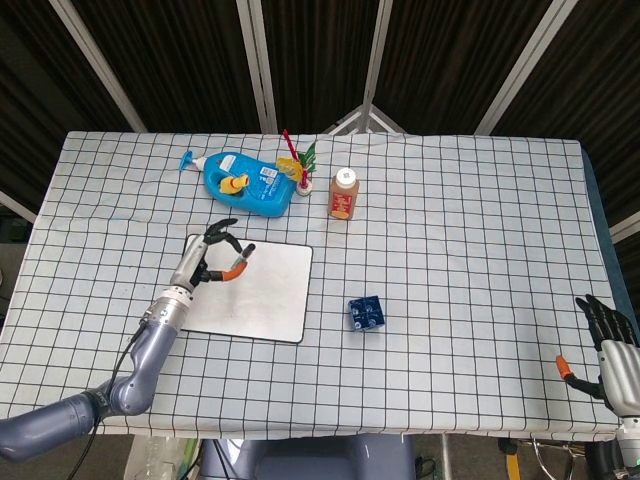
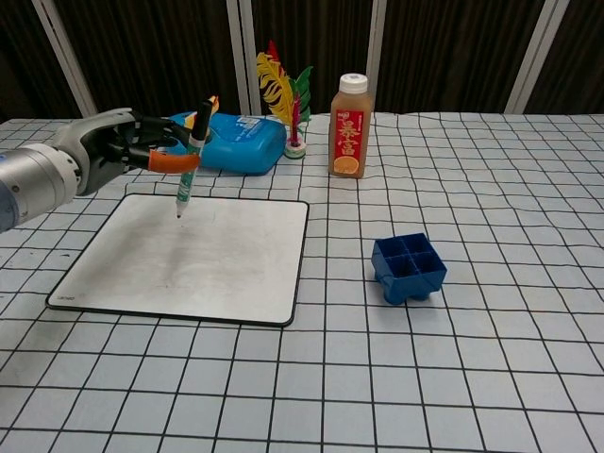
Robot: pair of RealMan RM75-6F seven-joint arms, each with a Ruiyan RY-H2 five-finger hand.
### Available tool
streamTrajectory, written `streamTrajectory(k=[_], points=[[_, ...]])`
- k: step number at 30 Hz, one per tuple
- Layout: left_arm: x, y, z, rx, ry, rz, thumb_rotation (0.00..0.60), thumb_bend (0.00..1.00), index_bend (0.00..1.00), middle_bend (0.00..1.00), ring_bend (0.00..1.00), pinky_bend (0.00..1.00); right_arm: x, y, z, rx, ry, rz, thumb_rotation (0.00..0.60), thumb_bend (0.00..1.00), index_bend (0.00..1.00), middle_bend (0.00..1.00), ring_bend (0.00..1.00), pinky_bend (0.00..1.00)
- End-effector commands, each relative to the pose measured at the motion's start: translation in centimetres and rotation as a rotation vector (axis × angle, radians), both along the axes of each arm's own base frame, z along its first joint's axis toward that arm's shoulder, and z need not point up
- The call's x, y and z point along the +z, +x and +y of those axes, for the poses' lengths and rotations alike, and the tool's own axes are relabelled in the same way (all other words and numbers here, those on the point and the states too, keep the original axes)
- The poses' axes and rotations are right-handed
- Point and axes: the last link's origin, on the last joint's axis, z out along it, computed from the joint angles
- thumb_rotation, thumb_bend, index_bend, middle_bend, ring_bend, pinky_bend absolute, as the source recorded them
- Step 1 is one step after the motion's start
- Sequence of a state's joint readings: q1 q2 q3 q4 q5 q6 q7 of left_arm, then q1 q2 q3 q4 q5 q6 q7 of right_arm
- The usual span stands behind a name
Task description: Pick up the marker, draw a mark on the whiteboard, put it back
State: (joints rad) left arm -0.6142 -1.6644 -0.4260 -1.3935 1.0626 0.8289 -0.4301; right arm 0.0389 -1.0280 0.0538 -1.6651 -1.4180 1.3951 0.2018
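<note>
You are in step 2 of 3: the marker [image 2: 189, 160] is picked up and the mark is not yet drawn. Your left robot hand [image 2: 118, 151] pinches the marker partway along its barrel, nearly upright with the tip pointing down, above the upper left part of the whiteboard [image 2: 189, 260]. From the chest view the tip looks close to the surface, but you cannot tell whether it is touching; no fresh line shows on the board, only faint grey smudges.

The next move, as I judge it, calls for lowering the tip until it meets the board, then dragging it a short way across while you keep the barrel steady (too steep a push could make the marker slip in the pinch). After that it goes back on the desk [image 1: 450, 200] beside the board.

Your right robot hand [image 1: 612, 340] sits at the near right edge of the desk with its fingers spread, holding nothing.

As for containers: the blue divided tray [image 2: 408, 267], right of the board, shows 4 compartments with nothing visible inside. The blue detergent bottle [image 2: 226, 142] lies on its side behind the board, and the capped juice bottle [image 2: 349, 127] stands upright beside it.
</note>
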Motion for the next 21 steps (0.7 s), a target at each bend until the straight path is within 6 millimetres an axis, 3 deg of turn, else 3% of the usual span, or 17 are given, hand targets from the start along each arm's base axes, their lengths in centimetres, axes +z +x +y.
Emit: streamTrajectory(k=[1,21], points=[[-1.3,0.7,-0.6,-0.03,-0.021,-0.026,0.6,0.55,0.69,0.11,0.0,0.0,0.0,0.0,0.0,-0.001,0.0,-0.001,0.6,0.35,0.0,0.0,0.0,0.0],[-3.6,1.2,-0.7,-0.058,-0.037,-0.044,0.6,0.55,0.69,0.11,0.0,0.0,-0.1,0.1,0.0,0.004,0.007,-0.004,0.6,0.35,0.0,0.0,0.0,0.0]])
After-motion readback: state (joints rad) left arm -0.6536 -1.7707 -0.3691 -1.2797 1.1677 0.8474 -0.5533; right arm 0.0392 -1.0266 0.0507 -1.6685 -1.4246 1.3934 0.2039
